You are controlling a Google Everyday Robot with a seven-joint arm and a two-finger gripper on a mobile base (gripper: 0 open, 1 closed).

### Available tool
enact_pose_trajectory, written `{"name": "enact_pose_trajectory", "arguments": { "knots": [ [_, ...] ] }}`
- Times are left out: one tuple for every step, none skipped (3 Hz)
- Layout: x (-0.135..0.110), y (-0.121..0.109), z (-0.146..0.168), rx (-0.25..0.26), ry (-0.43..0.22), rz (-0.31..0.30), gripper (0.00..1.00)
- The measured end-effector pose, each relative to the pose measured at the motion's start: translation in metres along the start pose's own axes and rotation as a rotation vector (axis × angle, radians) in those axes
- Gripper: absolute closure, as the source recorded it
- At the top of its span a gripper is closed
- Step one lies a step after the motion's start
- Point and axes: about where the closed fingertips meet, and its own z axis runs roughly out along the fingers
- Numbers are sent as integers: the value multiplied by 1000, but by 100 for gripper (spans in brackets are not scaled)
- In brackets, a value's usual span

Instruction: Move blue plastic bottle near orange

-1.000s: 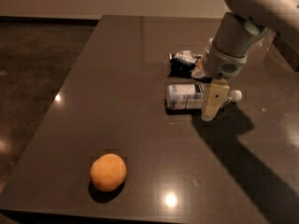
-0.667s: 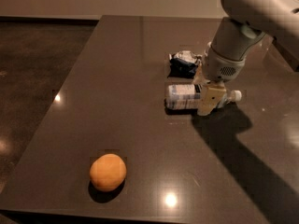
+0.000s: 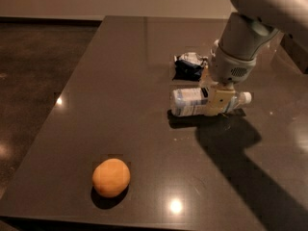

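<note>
The blue plastic bottle [image 3: 190,101] is held on its side just above the dark table, its white cap pointing right. My gripper [image 3: 213,97] has come down over the bottle's neck end, with one pale finger [image 3: 217,101] in front of the bottle. The orange [image 3: 111,177] sits near the table's front left, well apart from the bottle and the gripper.
A dark blue-and-white snack bag [image 3: 189,65] lies just behind the bottle. The table's left edge [image 3: 67,95] drops to a dark floor. The arm's shadow falls across the table at the right front.
The gripper has moved slightly toward the bottle, so its finger now sits against the bottle's neck end. The bottle has risen slightly; the orange has not moved.
</note>
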Motion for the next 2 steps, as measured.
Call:
{"name": "enact_pose_trajectory", "arguments": {
  "knots": [
    [-39, 31, -15, -20, -14, -86, 100],
    [-70, 53, -15, -49, -28, -147, 100]
  ]
}}
